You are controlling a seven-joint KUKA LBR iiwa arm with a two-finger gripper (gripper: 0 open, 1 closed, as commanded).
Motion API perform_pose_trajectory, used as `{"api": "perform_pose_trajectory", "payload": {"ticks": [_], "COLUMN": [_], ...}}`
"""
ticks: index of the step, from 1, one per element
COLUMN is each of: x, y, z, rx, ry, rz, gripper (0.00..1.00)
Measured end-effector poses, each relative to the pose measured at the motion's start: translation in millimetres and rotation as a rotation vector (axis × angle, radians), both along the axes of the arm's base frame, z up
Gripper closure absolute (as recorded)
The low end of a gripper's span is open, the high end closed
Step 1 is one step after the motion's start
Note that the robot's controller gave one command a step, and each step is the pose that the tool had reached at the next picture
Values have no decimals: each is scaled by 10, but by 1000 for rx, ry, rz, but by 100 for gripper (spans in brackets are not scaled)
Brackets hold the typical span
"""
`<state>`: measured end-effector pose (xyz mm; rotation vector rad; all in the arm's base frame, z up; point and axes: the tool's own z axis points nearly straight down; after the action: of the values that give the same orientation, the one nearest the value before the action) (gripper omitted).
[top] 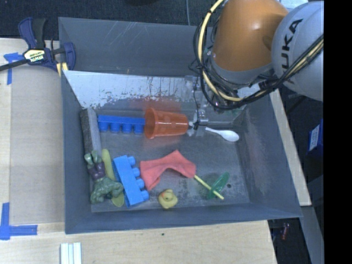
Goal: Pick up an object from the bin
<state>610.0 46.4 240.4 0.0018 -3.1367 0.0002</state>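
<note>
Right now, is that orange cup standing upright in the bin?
No, the orange cup lies on its side, with one end next to the long blue brick.

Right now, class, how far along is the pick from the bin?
Done: the tool is low in the bin, between the tipped orange cup and the white spoon. In hand: no grip on either can be seen. Left: gripping one thing and lifting it out.
</note>
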Motion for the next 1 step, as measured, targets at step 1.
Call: {"api": "perform_pose_trajectory", "payload": {"ticks": [1], "x": [12], "y": [-2], "z": [55], "rx": [1], "ry": [-9], "rz": [-1], "gripper": [0]}}
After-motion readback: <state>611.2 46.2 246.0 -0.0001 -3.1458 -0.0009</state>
